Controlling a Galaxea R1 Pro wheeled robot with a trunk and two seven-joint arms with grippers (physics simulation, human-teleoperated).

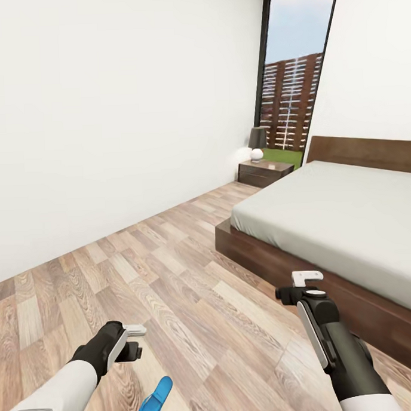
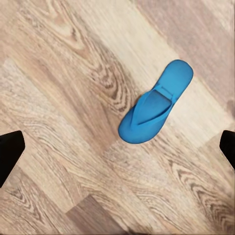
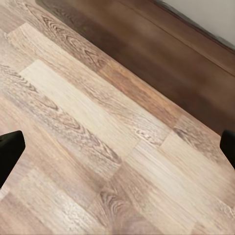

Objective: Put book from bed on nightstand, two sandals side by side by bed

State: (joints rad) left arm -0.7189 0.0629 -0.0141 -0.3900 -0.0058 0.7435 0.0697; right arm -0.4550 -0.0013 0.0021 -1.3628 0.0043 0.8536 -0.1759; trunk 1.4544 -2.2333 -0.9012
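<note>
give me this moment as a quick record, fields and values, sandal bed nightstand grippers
sandal: one blue sandal flat on the wood floor, below the left gripper
bed: grey mattress bare in the part shown
nightstand: by the window, lamp on top
left gripper: open, empty
right gripper: open, empty, near the bed frame

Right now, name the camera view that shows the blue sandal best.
The left wrist view: the whole sandal lies flat on the wood floor, strap visible. The head view catches part of it at the bottom edge, beside the left arm.
</note>
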